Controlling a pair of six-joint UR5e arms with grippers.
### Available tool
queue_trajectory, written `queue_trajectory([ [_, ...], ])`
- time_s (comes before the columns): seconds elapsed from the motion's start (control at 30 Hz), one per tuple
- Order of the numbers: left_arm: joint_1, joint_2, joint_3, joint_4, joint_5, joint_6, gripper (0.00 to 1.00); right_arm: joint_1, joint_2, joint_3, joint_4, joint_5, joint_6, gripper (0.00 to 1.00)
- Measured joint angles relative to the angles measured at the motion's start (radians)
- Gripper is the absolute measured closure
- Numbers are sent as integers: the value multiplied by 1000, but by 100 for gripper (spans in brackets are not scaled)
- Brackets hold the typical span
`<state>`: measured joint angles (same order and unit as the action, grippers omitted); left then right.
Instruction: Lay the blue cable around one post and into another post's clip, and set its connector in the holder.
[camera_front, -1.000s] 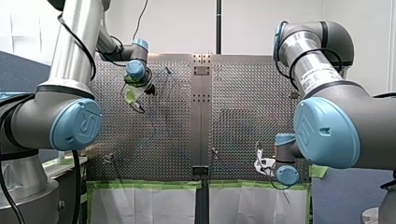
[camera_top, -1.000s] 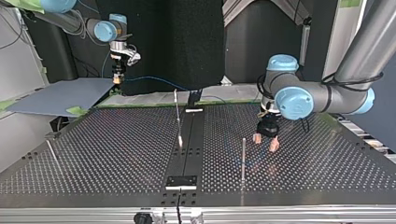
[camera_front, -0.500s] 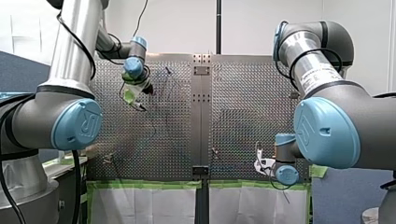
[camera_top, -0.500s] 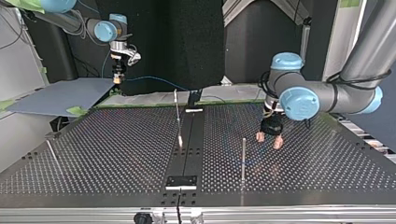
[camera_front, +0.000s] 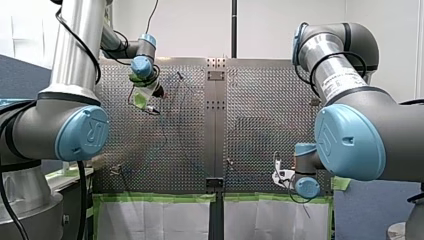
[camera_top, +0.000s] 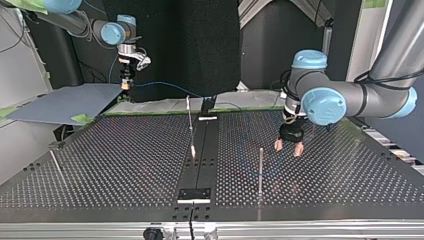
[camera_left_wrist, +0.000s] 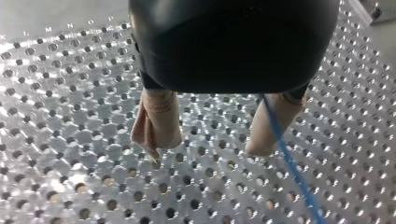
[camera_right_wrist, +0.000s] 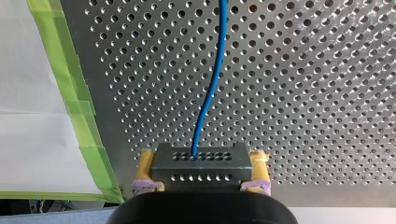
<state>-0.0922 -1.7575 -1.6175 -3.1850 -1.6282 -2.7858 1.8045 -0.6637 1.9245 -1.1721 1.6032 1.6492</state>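
The blue cable leaves a dark grey connector block and runs ahead over the perforated table. My right gripper is shut on that block with its yellow pads. In the top view this gripper hangs past the table's far left edge, and the cable trails from it toward the middle. My left gripper hovers low over the table, just right of a tall post. Its beige fingers stand open with nothing between them. The cable passes beside one finger.
A second thin post stands near the middle strip, and a third leans at the top view's left. A black holder block sits at the near end of the strip. Green tape lines the table's edge.
My left gripper has moved a little to the top view's right and away from the tall post, still open. The right arm has kept still with the connector.
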Motion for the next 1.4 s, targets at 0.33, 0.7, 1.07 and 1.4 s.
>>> queue_trajectory([
  [0.33,-14,2,-8,21,75,-83,0,0,0,0,0,0,-2,100],
  [0.7,-18,31,-9,18,62,-176,0,0,0,0,0,0,-5,100],
  [1.07,-22,48,-9,1,62,-180,0,0,0,0,0,0,-5,100],
  [1.4,-26,97,-33,-33,52,-137,0,0,0,0,0,0,-4,100],
])
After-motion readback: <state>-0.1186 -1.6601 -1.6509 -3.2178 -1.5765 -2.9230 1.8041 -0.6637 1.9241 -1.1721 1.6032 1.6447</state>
